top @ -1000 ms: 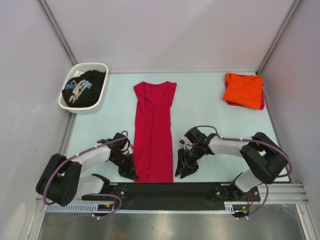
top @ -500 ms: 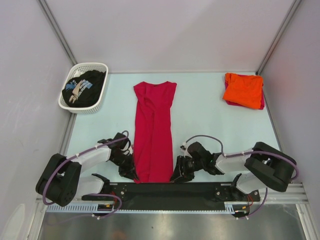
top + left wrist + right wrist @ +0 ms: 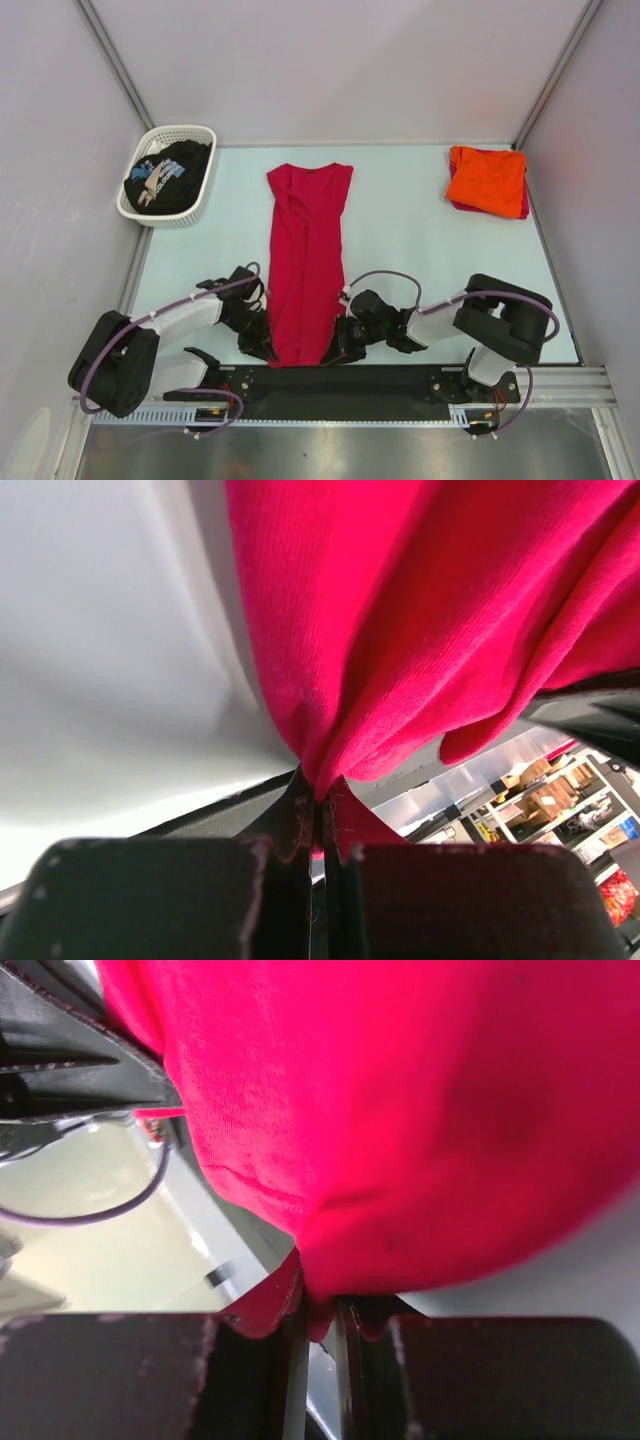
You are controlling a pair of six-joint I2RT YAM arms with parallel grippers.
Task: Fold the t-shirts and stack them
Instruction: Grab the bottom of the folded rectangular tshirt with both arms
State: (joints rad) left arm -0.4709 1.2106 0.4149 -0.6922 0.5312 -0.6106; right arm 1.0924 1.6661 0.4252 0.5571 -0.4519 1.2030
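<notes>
The crimson-red t-shirt point(image 3: 307, 255), folded into a long narrow strip, lies down the middle of the table. My left gripper point(image 3: 262, 347) is shut on its near left corner; the left wrist view shows red cloth point(image 3: 400, 630) pinched between the jaws. My right gripper point(image 3: 337, 348) is shut on its near right corner; the right wrist view shows red cloth point(image 3: 400, 1130) bunched in the jaws. The orange t-shirt point(image 3: 487, 178) lies folded at the far right on top of another red one point(image 3: 522, 205). The black printed t-shirt point(image 3: 168, 176) sits crumpled in the basket.
The white lattice basket point(image 3: 190, 212) stands at the far left corner of the table. The black rail point(image 3: 340, 378) holding the arm bases runs along the near edge, just behind both grippers. Grey walls enclose the table on three sides.
My right gripper has moved left and toward the near edge, onto the red shirt's near right corner, and shut on it. The left gripper has stayed at the near left corner.
</notes>
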